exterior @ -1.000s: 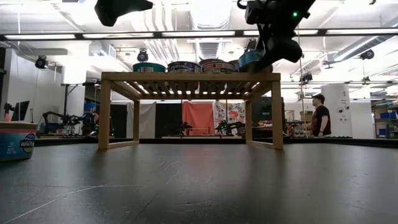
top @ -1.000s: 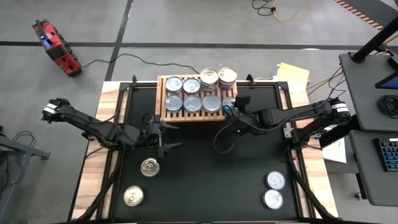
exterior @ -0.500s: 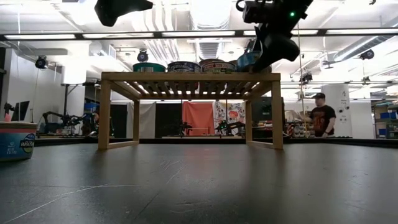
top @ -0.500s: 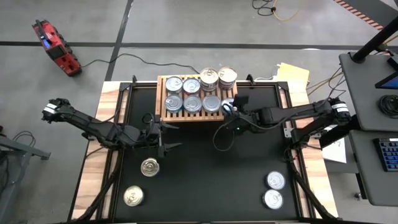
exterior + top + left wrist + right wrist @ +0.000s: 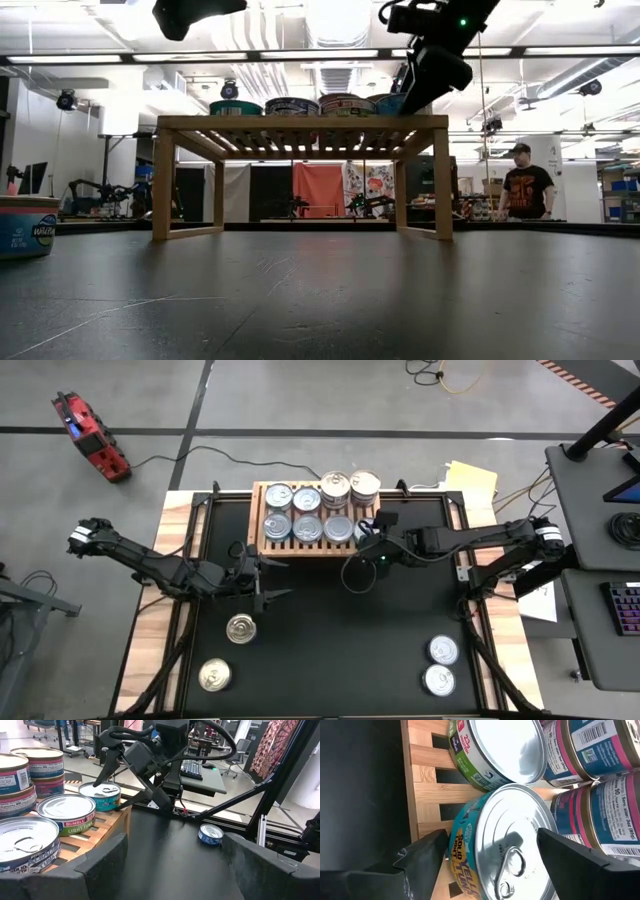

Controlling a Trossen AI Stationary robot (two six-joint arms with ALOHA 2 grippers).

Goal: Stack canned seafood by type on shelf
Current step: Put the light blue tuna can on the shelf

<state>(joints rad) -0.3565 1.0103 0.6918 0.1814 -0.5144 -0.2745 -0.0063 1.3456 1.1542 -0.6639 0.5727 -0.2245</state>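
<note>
Light-wood slats make up the shelf [image 5: 307, 520], which stands at the far middle of the black table [image 5: 340, 640]. On it sit flat silver-lidded tins in two rows, with two taller stacks at the shelf's back right corner [image 5: 350, 485].

The right tool [image 5: 366, 532] is at the shelf's front right corner, its two dark fingers [image 5: 422, 852] spread apart on either side of a teal-and-yellow tin [image 5: 505, 845]. That tin rests on the slats with its ring-pull lid showing, beside a green-labelled tin [image 5: 492, 750]. Whether the fingers touch the tin's sides cannot be told. From the low view, this tool [image 5: 425, 70] hangs over the shelf's right end.

The left tool [image 5: 268, 582] hovers above the table just in front of the shelf's left end, its fingers [image 5: 105, 860] standing wide apart with nothing between them.

Loose tins lie well away from the shelf: two gold-toned ones [image 5: 240, 628] at the near left of the table, and two silver ones [image 5: 443, 650] at the near right.

Beyond the shelf, in the room behind, a person [image 5: 524, 190] stands at a bench.
</note>
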